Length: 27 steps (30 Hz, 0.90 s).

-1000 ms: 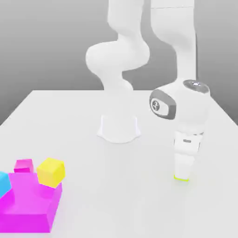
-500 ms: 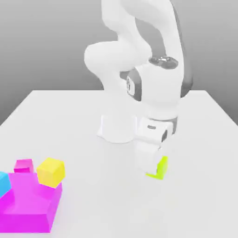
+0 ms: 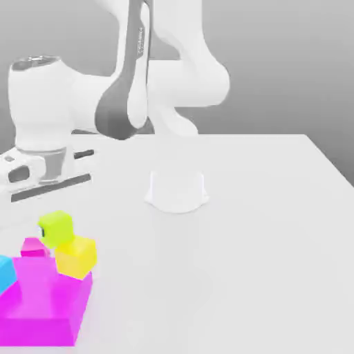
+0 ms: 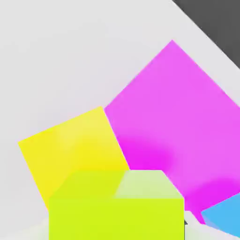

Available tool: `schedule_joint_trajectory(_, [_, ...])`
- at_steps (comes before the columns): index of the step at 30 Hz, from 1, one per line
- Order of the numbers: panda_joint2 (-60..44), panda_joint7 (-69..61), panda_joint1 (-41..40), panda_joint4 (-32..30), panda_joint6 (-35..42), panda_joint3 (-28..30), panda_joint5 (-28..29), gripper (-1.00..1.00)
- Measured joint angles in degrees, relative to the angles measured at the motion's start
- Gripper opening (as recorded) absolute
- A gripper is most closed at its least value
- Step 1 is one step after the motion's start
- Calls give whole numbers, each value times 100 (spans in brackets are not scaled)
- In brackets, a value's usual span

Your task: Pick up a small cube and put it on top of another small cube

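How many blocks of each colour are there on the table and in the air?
Lime: 1, the small lime cube, up off the table
Yellow: 1, the yellow cube
Magenta: 2, the big magenta block and the small magenta cube
Cyan: 1, the cyan block at the exterior view's left edge
Total: 5

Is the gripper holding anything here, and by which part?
Yes: the lime cube, carried above the yellow cube. The hand view shows it close under the hand; the gripped faces cannot be told.

blocks point(image 3: 45, 301) crowd table point(image 3: 263, 228) near corner, exterior view's left; rest open.
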<state>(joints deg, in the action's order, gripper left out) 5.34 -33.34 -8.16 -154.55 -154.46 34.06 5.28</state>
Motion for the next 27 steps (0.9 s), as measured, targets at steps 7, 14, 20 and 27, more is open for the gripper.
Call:
schedule_joint_trajectory(7, [-278,-936,-446,-30,106,460,-206,-100])
schedule_joint_trajectory(14, [-707,-1473,-416,1,-274,370,-934,-100])
schedule_joint_trajectory(20, [-1235,-2147,-532,46,-596,59,-1876,-100])
schedule_joint_trajectory(27, [-1708,-2674,-832,88,-849,-423,-2592,100])
